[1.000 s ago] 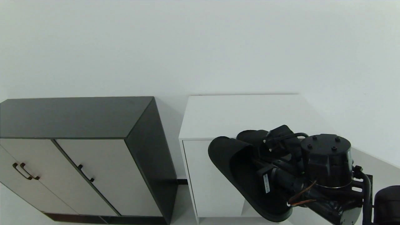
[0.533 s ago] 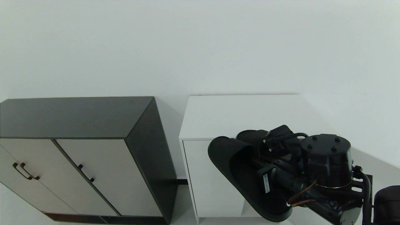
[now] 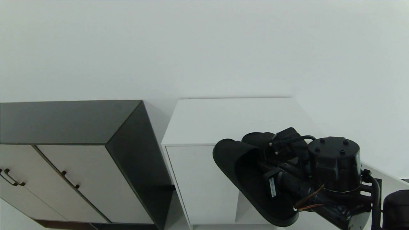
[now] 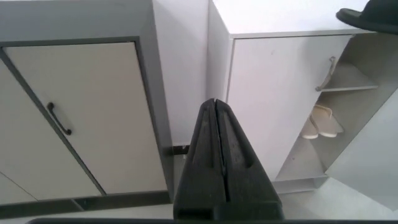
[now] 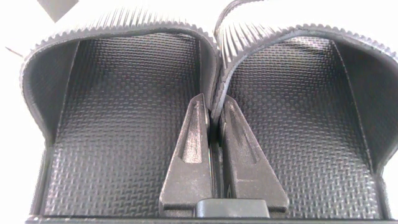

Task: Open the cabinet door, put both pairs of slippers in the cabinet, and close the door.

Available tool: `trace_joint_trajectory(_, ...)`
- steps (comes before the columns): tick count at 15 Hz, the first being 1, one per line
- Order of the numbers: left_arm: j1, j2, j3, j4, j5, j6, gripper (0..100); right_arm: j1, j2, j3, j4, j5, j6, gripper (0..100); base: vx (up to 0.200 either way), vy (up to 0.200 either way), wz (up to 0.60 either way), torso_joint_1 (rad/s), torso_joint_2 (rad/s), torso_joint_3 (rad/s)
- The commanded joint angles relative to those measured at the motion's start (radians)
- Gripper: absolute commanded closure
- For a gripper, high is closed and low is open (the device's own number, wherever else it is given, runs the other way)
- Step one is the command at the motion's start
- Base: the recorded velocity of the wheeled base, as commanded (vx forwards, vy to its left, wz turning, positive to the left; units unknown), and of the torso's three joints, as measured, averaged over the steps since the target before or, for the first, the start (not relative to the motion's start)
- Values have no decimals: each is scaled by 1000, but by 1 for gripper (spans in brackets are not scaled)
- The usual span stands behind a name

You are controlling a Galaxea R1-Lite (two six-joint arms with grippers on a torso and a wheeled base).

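Note:
A pair of black slippers [image 3: 243,169] hangs in front of the white cabinet [image 3: 223,118], held side by side. My right gripper [image 5: 212,109] is shut on their two inner edges, where the ribbed uppers [image 5: 155,28] meet. In the left wrist view the white cabinet [image 4: 273,93] stands open on one side, showing shelves [image 4: 348,78]. A cream pair of slippers [image 4: 323,121] lies on a lower shelf inside. My left gripper [image 4: 215,109] is shut on nothing and hangs low before the gap between the two cabinets.
A black cabinet [image 3: 64,121] with three pale doors and dark handles [image 3: 70,180] stands close to the left of the white one. A plain white wall [image 3: 204,48] runs behind both. The white cabinet's top is bare.
The whole head view has shifted, so both cabinets sit further left in the picture. The right arm and the black slippers keep the same pose.

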Motion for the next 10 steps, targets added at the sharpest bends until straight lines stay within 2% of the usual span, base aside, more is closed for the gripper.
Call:
trace_joint_trajectory(1,0,0,0,0,0,0,100,19,-17,9,0,1,0,100,0,-200,0,2,7,7)
trace_joint_trajectory(2,0,0,0,0,0,0,100,46,-46,26,4,2,-3,100,0,-200,0,2,2,2)
trace_joint_trajectory(10,0,0,0,0,0,0,100,65,-55,42,3,2,-5,100,0,-200,0,4,0,1)
